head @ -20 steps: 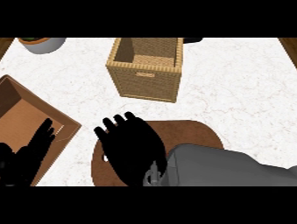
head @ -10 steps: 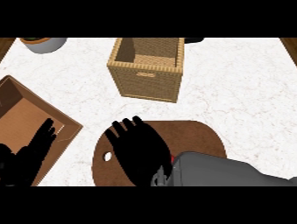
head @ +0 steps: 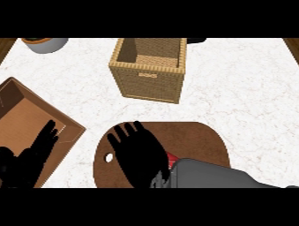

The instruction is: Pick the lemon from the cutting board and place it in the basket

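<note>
Because the right hand (head: 139,155) covers the near-left part of the cutting board (head: 197,139), the main risk is a blind grasp: closing fingers could nudge the lemon so it rolls onto the worktop (head: 243,88). The fingers are straight and spread, clamped on nothing. No lemon shows plainly. Only a red sliver (head: 171,157) peeks out beside the wrist (whether that is the fruit cannot be told), so it probably lies beneath the palm. The basket (head: 145,84) stands well beyond the fingertips. The left hand (head: 28,154) rests open at the lower left, over a cardboard box (head: 8,106).
</note>
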`<action>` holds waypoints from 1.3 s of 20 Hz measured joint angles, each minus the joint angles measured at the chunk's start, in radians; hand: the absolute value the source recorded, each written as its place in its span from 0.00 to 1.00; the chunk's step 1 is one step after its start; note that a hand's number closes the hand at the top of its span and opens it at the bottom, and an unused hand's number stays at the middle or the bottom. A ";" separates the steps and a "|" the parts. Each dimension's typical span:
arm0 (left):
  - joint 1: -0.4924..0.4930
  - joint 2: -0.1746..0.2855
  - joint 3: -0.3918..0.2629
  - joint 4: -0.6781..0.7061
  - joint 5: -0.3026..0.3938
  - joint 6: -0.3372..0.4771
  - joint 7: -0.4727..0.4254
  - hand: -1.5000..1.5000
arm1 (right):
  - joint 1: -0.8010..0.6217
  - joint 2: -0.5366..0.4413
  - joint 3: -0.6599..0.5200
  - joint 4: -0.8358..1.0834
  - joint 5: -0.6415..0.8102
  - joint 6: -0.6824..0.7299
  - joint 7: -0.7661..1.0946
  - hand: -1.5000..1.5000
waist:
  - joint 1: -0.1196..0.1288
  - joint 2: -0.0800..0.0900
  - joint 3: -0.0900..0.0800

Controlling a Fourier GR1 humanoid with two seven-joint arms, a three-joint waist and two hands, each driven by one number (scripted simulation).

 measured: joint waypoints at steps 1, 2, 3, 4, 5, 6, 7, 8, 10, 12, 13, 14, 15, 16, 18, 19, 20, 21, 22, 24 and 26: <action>-0.001 -0.002 -0.004 0.000 -0.008 0.004 0.002 0.50 | 0.003 0.005 0.003 0.014 0.006 0.000 -0.003 0.00 | 0.001 0.000 0.000; 0.003 -0.004 -0.006 -0.001 -0.012 0.004 -0.006 0.50 | 0.004 0.012 0.004 0.023 0.010 0.002 0.001 0.00 | 0.002 0.000 -0.002; 0.003 -0.007 -0.007 -0.003 -0.016 0.008 -0.001 0.50 | 0.012 0.015 0.015 0.032 0.019 0.002 0.002 0.00 | 0.002 0.000 -0.003; 0.005 -0.010 -0.009 -0.002 -0.021 0.010 -0.004 0.50 | 0.021 0.014 0.026 0.042 0.026 0.003 -0.001 0.00 | 0.002 0.001 -0.003; 0.005 -0.012 -0.010 -0.002 -0.026 0.014 -0.001 0.50 | 0.027 0.018 0.035 0.056 0.033 0.004 -0.002 0.00 | 0.002 0.001 -0.003; 0.004 -0.011 -0.008 -0.005 -0.022 0.012 0.006 0.50 | 0.029 0.016 0.037 0.067 0.036 0.009 -0.005 0.00 | 0.002 0.001 -0.004; 0.003 -0.011 -0.007 -0.003 -0.018 0.010 0.007 0.50 | 0.031 0.017 0.040 0.080 0.043 0.011 -0.008 0.00 | 0.002 0.001 -0.004; 0.003 -0.012 -0.007 -0.003 -0.021 0.011 0.006 0.50 | 0.033 0.019 0.038 0.093 0.045 0.014 -0.009 0.00 | 0.003 0.001 -0.004; 0.001 -0.013 -0.004 -0.001 -0.013 0.007 0.012 0.50 | 0.038 0.034 0.042 0.118 0.055 0.015 -0.012 0.00 | 0.003 0.001 -0.004; -0.001 -0.013 -0.003 0.001 -0.010 0.005 0.011 0.50 | 0.037 0.040 0.037 0.139 0.065 0.016 -0.025 0.00 | 0.004 0.001 -0.003; -0.001 -0.014 -0.005 0.000 -0.014 0.006 0.010 0.50 | 0.042 0.050 0.039 0.158 0.075 0.008 -0.032 0.00 | 0.006 0.001 -0.004; 0.000 -0.015 -0.006 0.002 -0.018 0.008 0.009 0.50 | 0.051 0.059 0.047 0.161 0.085 0.002 -0.031 0.00 | 0.005 0.001 -0.003; -0.001 -0.016 -0.008 0.004 -0.021 0.009 0.009 0.50 | 0.056 0.061 0.049 0.170 0.092 -0.001 -0.037 0.00 | 0.004 0.000 -0.003; 0.001 -0.015 -0.009 0.004 -0.023 0.008 0.004 0.50 | 0.064 0.060 0.051 0.168 0.098 -0.002 -0.041 0.00 | 0.003 0.000 -0.003; 0.006 -0.016 -0.008 0.003 -0.020 0.003 -0.009 0.50 | 0.074 0.064 0.057 0.183 0.114 -0.011 -0.056 0.00 | 0.005 0.000 -0.004; 0.003 -0.016 -0.009 0.004 -0.022 0.005 -0.001 0.50 | 0.071 0.077 0.055 0.197 0.119 -0.012 -0.060 0.00 | 0.005 0.001 -0.003; 0.002 -0.015 -0.008 0.005 -0.020 0.003 -0.001 0.50 | 0.071 0.087 0.055 0.209 0.128 -0.019 -0.066 0.00 | 0.006 0.001 -0.004; 0.002 -0.015 -0.009 0.003 -0.022 0.004 0.000 0.50 | 0.073 0.082 0.049 0.222 0.134 -0.025 -0.079 0.00 | 0.006 0.001 -0.004; 0.004 -0.017 -0.010 0.005 -0.025 0.005 -0.004 0.50 | 0.081 0.081 0.051 0.227 0.142 -0.033 -0.089 0.00 | 0.006 0.001 -0.004; 0.004 -0.015 -0.006 0.003 -0.018 0.002 0.003 0.50 | 0.092 0.072 0.052 0.231 0.156 -0.039 -0.102 1.00 | 0.004 0.000 -0.005; 0.003 -0.013 -0.004 0.005 -0.011 -0.004 0.003 0.50 | 0.089 0.081 0.067 0.236 0.179 -0.041 -0.119 1.00 | 0.004 0.000 -0.004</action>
